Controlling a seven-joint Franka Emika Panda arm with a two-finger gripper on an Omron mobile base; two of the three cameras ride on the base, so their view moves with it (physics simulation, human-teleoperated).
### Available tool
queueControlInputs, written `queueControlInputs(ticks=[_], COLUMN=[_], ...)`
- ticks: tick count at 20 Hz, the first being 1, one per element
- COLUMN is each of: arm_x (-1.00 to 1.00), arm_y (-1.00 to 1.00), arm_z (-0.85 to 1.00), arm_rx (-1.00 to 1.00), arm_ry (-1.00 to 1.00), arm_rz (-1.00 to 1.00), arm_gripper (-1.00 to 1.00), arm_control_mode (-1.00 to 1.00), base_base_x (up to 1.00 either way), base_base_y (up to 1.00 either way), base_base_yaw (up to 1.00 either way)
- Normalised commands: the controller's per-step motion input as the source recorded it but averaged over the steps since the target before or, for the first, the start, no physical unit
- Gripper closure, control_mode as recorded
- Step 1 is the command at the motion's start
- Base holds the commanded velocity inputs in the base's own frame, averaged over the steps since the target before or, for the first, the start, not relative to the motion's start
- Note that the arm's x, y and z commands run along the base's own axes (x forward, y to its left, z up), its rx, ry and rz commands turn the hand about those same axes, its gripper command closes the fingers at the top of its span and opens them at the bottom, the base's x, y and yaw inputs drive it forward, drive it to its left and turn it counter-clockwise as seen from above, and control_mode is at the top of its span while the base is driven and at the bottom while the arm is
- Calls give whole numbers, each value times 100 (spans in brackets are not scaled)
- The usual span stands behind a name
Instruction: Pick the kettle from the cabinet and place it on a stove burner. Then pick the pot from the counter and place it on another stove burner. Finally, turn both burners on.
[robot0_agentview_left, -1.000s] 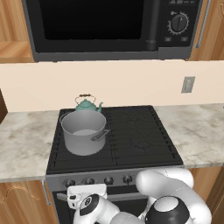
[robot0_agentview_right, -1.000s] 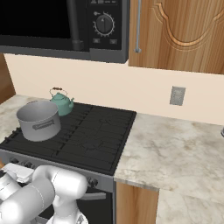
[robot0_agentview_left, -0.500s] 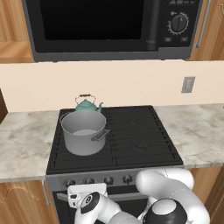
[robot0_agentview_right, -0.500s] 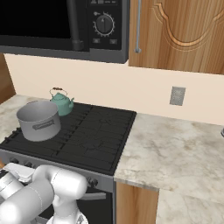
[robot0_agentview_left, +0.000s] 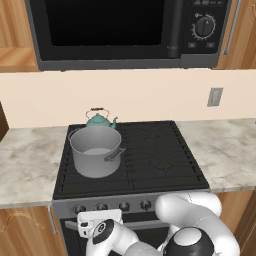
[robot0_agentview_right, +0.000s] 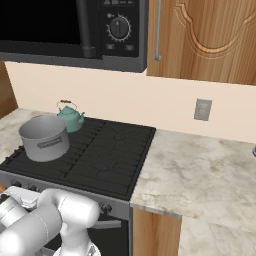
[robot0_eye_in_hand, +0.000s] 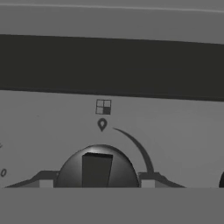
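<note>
The kettle (robot0_agentview_left: 100, 120) sits upright on the rear left burner, up and beyond the tool (robot0_eye_in_hand: 96, 183), its spout toward the right in the left base view, touching or just behind the pot (robot0_agentview_left: 96, 150) on the front left grate of the stove (robot0_agentview_left: 150, 155). The hand view brings a round dark knob (robot0_eye_in_hand: 97, 168) between the fingertips (robot0_eye_in_hand: 44, 180), its flat ridge upright; the jaws stand at either flank of it, contact unclear. The right base view shows the cabinet (robot0_agentview_right: 210, 35) door shut.
</note>
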Motion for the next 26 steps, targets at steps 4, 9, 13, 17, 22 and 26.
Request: queueControlInputs(ticks=[4,9,13,17,22,26], arm_x=[0,0,0,-1,-7,-11], arm_y=[0,0,0,0,0,0], arm_z=[0,0,0,0,0,0], arm_rx=[-13,-24,-28,-31,-36,-41], arm_ry=[0,0,0,1,1,1], arm_rz=[0,0,0,0,0,0], arm_gripper=[100,100,100,100,100,100], arm_control_mode=[-100,-100,-100,-100,-100,-100], base_base_x=[0,0,0,0,0,0], base_base_y=[0,0,0,0,0,0], base_base_yaw=[0,0,0,0,0,0])
